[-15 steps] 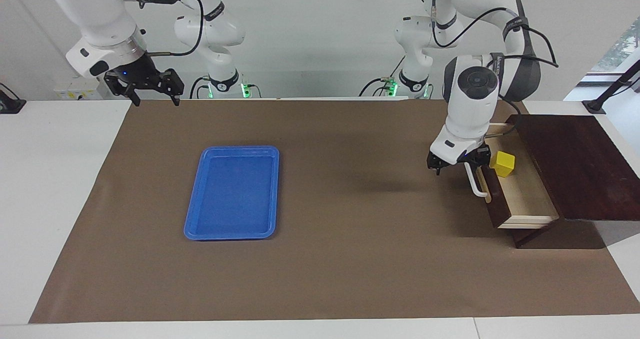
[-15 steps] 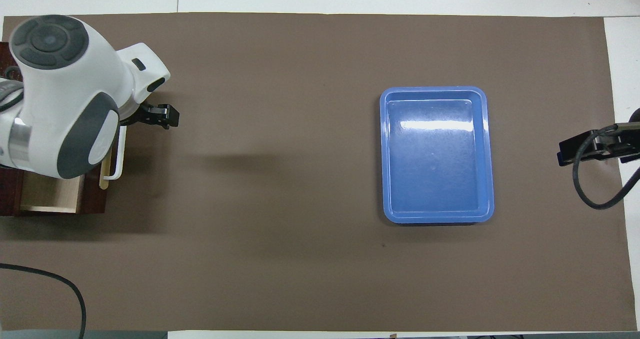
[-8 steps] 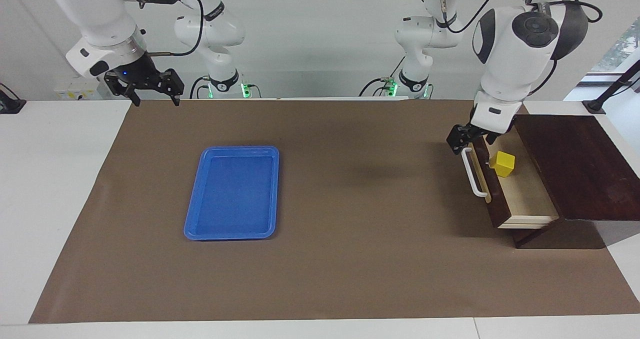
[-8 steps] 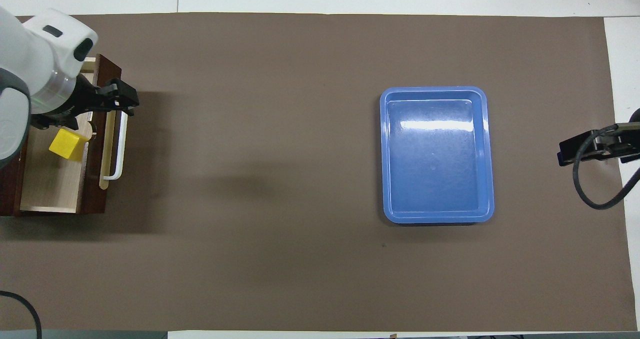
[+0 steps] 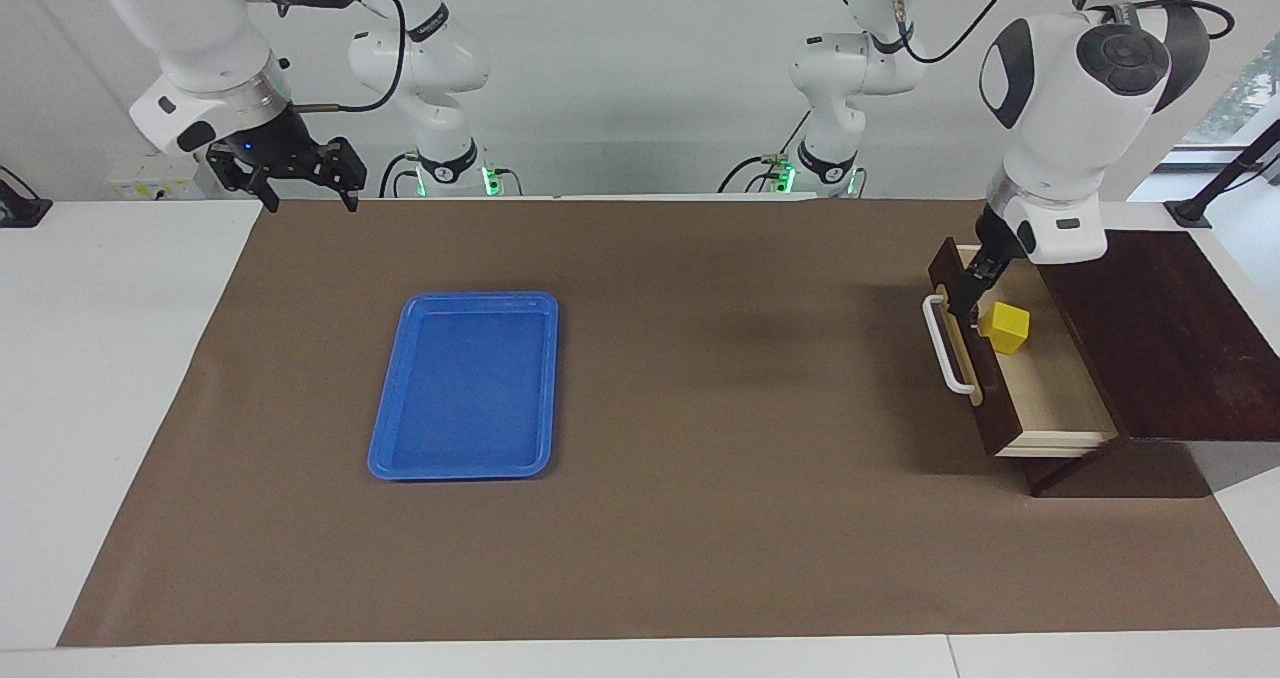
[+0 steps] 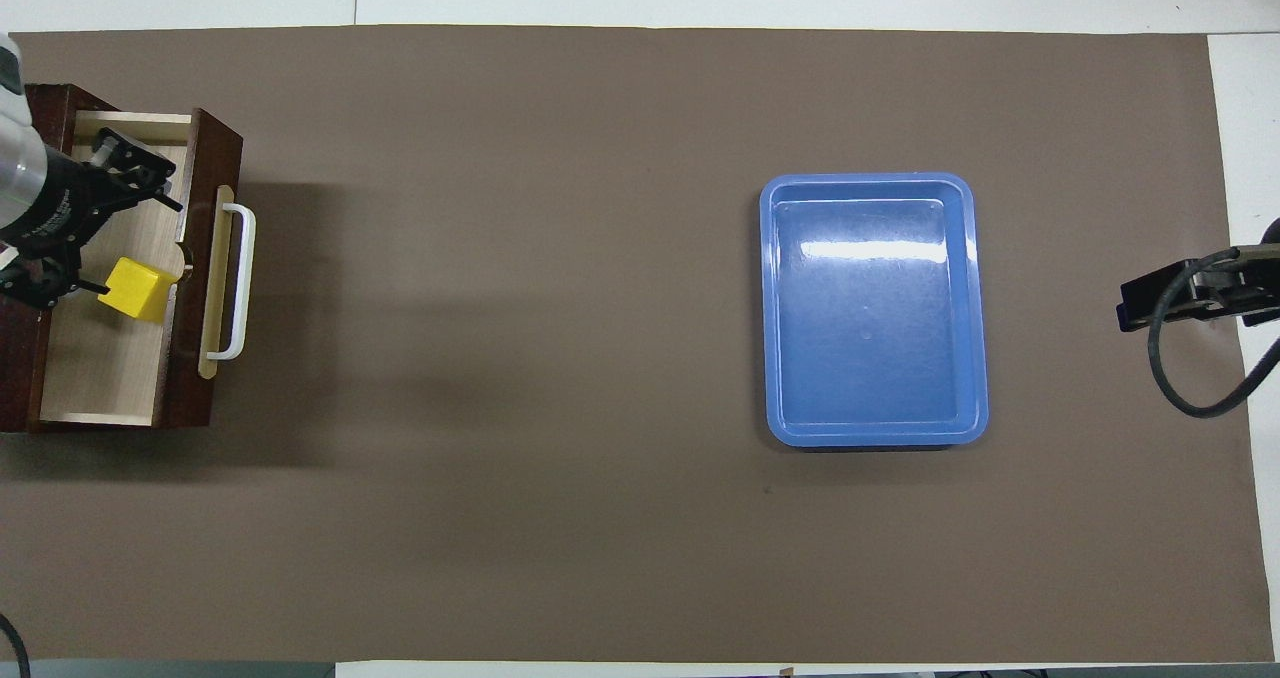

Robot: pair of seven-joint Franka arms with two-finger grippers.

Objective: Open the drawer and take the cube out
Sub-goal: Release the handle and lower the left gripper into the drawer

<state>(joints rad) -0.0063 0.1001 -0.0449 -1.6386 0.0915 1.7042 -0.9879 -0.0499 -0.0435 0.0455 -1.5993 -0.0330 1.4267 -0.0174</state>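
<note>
Drawer point(image 5: 1040, 398) pulled out; left gripper point(image 6: 95, 213) has left handle point(image 5: 947, 344), now over cube point(image 5: 1004, 326), 12 o'clock side, jaws spread, empty. Grasp next.

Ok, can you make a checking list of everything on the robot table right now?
Surface: brown mat over a white table.
Job's things: drawer pulled open at the left arm's end; yellow cube sits inside it, not held.
Clutter: empty blue tray toward the right arm's end.
Grippers: left gripper open, over the drawer by the cube; right gripper open, waiting over the mat's edge.
Cables: black cables along both arms.
Surroundings: white wall, window.
</note>
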